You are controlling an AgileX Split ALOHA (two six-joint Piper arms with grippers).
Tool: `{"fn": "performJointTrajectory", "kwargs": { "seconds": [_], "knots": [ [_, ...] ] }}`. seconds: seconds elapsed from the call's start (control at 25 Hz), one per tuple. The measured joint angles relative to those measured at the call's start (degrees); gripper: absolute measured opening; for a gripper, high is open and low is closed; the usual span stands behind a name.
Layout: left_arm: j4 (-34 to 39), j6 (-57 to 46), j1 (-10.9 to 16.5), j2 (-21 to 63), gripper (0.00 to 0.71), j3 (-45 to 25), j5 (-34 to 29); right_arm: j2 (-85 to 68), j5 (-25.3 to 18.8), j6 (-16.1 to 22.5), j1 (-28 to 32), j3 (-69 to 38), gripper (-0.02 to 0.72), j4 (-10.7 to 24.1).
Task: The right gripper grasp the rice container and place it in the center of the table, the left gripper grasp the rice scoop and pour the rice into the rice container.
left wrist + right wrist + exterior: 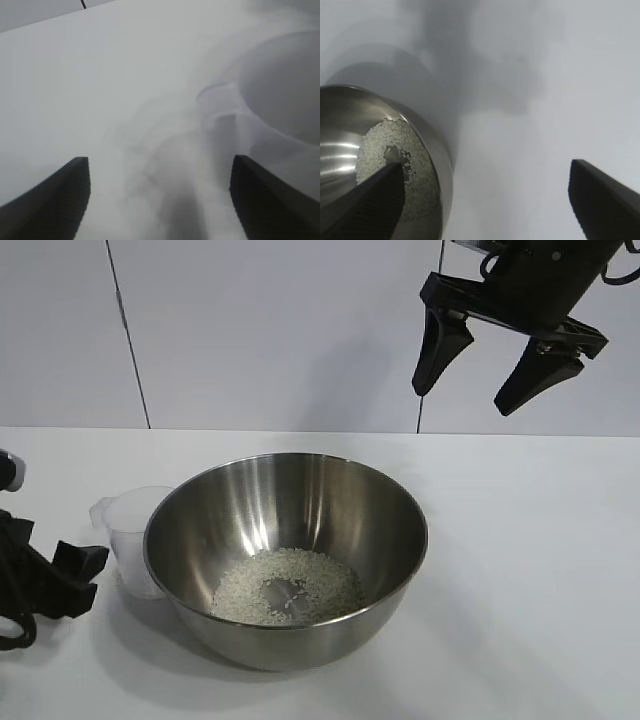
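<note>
The left hand (pixel 159 200) sits low at the near edge of the worktop (pixel 520 570), fingers spread and holding nothing. Just ahead of it stands the rice scoop (pixel 128 530), upright, empty-looking and close against the rice container (pixel 286 558). That bowl sits mid-worktop with the rice (pixel 288 586) ringed across its bottom. To finish well, I'd say the left hand should draw straight back so a finger doesn't clip the scoop. Farthest off, the right hand (pixel 490 365) hangs high beyond the bowl, fingers apart and empty. Count: two hands, one scoop, one bowl.
</note>
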State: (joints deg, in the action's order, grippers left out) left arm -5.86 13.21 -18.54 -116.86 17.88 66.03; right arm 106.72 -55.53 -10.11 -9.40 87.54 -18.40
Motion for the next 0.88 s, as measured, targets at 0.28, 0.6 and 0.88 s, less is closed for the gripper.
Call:
{"fn": "performJointTrajectory", "kwargs": {
  "seconds": [0.28, 0.6, 0.88],
  "knots": [
    [-0.6, -1.1, 0.0, 3.7, 0.570, -3.6, 0.0, 0.0, 0.0, -0.1, 0.0, 0.0, 0.610, 0.0],
    [-1.1, -8.7, 0.0, 16.6, 0.570, -5.3, 0.0, 0.0, 0.0, -0.2, 0.0, 0.0, 0.610, 0.0],
    [-2.5, -9.5, 0.0, 28.5, 0.570, -5.4, -5.8, 0.0, 0.0, -0.2, 0.0, 0.0, 0.610, 0.0]
  ]
}}
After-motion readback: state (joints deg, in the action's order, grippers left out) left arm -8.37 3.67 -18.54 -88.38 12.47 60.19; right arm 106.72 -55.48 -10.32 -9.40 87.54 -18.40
